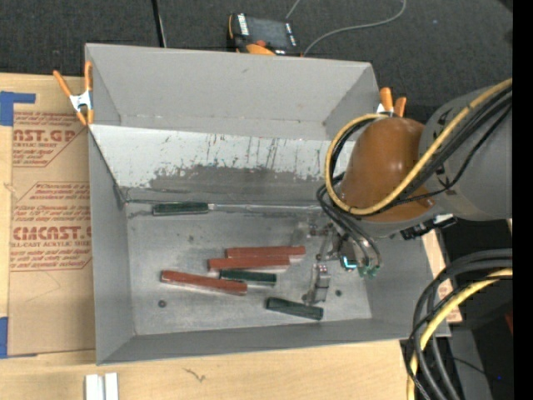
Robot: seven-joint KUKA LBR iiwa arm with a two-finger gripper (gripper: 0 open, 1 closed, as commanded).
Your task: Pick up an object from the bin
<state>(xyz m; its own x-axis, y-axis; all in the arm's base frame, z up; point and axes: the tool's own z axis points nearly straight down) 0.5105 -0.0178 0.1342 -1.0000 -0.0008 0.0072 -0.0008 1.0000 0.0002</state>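
**Bin** (108, 248): qty 1. Grey metal, sloped walls, flat floor. Back wall scuffed w/ dark streaks.

**Contents:** 6 loose pcs, all slim sticks lying flat on the floor.

Red-brown sticks, qty 3:
- upper red stick (265, 253): floor centre, approx. level, pale end toward view-R.
- middle red stick (233, 264): right below the upper one, offset to view-L. The two look to be touching.
- lower red stick (204, 282): front-L of the other two, slightly tilted.

Dk-green sticks, qty 3:
- back green stick (179, 209): alone at foot of back wall, view-L side, well apart from the rest.
- centre green stick (250, 277): just under the middle red stick, betw. it and the R end of the lower red stick.
- front green stick (293, 308): front-R of floor, near the front wall, apart from the cluster.

**Robot:**
- arm (387, 169): qty 1. Comes in from view-R w/ orange-brown wrist cover, yellow and black cables looped round it.
- hand (318, 288): qty 1. Points down at the floor to the R of the cluster, just above the R end of the front green stick. Contact w/ that stick: cannot tell. How far open, and whether it grips anything: cannot tell.
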